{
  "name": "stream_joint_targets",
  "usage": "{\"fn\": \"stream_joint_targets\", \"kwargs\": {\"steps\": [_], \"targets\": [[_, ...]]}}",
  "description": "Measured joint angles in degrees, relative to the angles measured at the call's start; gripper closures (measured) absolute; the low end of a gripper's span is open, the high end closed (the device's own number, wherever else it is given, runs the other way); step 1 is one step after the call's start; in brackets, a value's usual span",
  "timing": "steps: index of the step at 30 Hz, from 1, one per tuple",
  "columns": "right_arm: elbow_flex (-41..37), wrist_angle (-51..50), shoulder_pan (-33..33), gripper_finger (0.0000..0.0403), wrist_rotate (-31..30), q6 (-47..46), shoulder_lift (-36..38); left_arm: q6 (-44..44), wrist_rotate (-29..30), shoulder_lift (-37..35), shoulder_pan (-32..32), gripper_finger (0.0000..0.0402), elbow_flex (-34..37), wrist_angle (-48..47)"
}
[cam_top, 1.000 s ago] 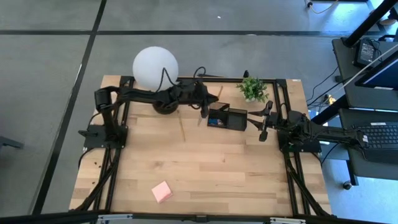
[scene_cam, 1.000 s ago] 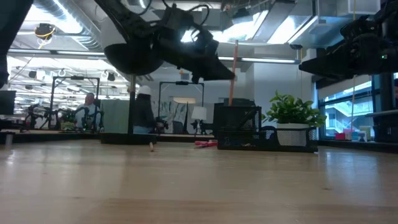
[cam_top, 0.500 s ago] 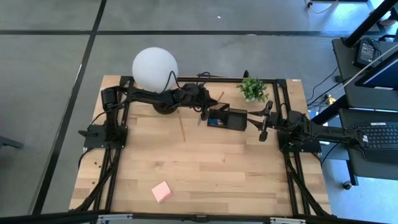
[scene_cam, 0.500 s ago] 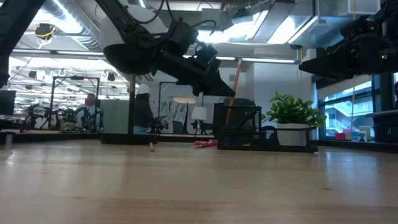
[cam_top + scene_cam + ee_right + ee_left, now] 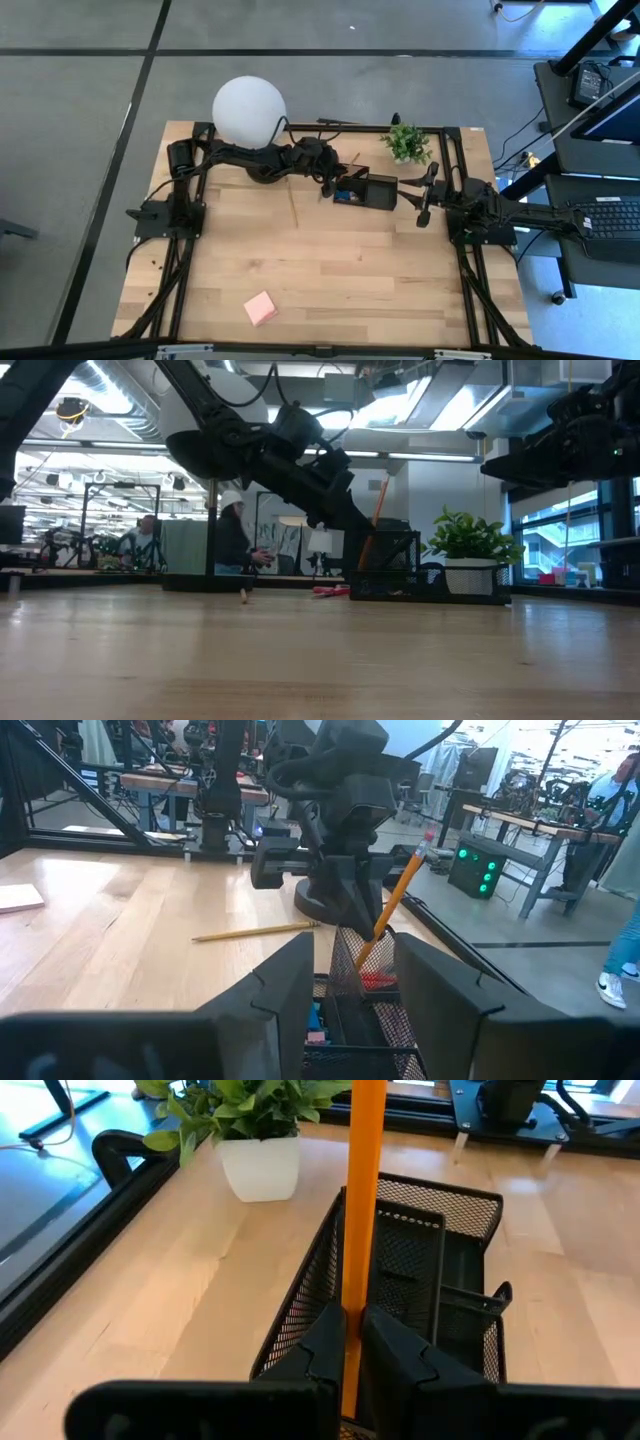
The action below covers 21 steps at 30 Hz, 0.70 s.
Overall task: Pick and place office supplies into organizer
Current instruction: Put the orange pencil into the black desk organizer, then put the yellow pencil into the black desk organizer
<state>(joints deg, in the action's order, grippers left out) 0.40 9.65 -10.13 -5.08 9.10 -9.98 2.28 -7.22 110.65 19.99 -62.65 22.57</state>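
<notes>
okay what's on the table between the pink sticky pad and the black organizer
In the high view, one loose pencil lies between the pad and the organizer, much nearer the organizer. The rest of that stretch is bare wood.

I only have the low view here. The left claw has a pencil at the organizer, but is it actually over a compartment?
Observer: Yes. The left wrist view shows the left claw shut on the pencil, lined up over the organizer.
Operator: Anything already inside?
Observer: The right wrist view shows something red and blue in it.
Operator: What's left on the table?
Observer: A second pencil and the pink sticky-note pad, per the high view.
</notes>
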Motion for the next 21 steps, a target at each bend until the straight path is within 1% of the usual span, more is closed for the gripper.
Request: {"fn": "stream_joint_targets", "kwargs": {"steps": [6, 15, 21], "targets": [[0.0, -0.16, 0.0, 0.0258, 0.02, 0.0, 0.0, -0.02, 0.0, 0.0, 0.0, 0.0376, 0.0, -0.02], [0.0, -0.45, 0.0, 0.0258, 0.02, 0.0, 0.0, -0.32, 0.0, 0.0, 0.0, 0.035, 0.0, -0.02], [0.0, -0.53, 0.01, 0.0258, 0.02, 0.0, 0.0, -1.11, 0.0, 0.0, 0.0, 0.035, 0.0, -0.02]]}}
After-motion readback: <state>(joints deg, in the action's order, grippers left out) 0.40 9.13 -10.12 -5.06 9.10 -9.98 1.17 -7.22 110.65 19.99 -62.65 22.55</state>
